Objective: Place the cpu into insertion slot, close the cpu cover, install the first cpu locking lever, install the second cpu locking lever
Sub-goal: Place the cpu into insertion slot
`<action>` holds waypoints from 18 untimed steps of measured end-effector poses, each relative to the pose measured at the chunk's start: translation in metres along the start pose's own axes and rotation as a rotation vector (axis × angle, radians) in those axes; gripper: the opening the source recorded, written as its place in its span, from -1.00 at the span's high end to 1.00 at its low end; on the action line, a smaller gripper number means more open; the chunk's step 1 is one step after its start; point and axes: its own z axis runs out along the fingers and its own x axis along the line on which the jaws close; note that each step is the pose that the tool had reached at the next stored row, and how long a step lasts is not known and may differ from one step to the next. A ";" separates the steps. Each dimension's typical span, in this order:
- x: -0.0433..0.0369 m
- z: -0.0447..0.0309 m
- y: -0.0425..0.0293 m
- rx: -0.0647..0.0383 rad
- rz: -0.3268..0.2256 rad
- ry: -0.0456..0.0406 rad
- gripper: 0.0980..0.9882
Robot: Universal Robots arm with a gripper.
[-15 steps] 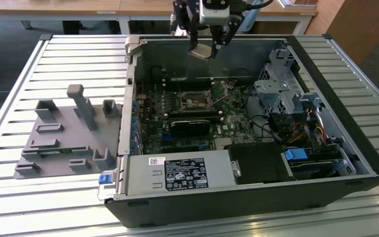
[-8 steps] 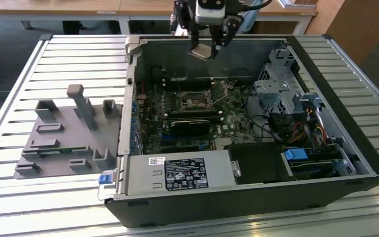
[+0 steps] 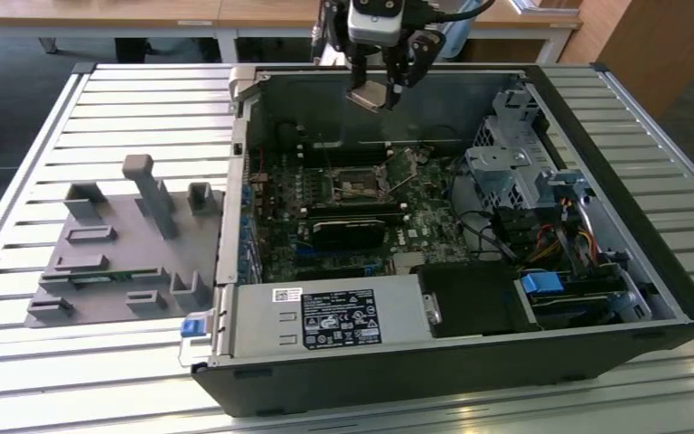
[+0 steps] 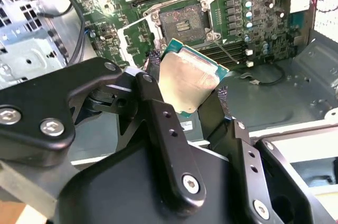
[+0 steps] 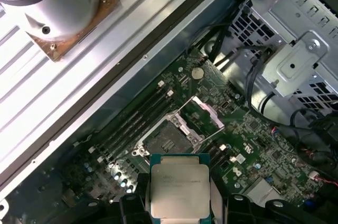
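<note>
- My black two-fingered claw (image 3: 371, 94) is shut on the cpu (image 3: 369, 97), a small flat square chip with a pale silvery-beige metal face and a green edge. The fingers (image 4: 153, 63) press on two opposite sides of it.
- I hold the chip in the air over the open black computer case (image 3: 444, 384), which lies on the slatted metal surface (image 3: 33, 136). It is well above the green motherboard.
- The insertion slot (image 5: 166, 140), a small square socket with a dark centre and a silvery rim, lies bare and apart from the chip.
- The cpu cover (image 5: 207, 112), a thin silvery frame plate, stands swung open beside the socket.
- My judgement: the first step is under way, nothing is seated yet, and closing the cover and both locking steps remain.
- The white label on the silvery power supply box (image 3: 337, 318) carries print I cannot read. The chip's face bears faint markings in the first wrist view, also illegible.
</note>
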 end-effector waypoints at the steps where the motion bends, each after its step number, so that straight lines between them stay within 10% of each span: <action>1: 0.0000 0.0001 0.0000 0.000 0.011 -0.0012 0.01; 18: 0.0000 0.0015 -0.0001 -0.002 0.246 -0.0208 0.01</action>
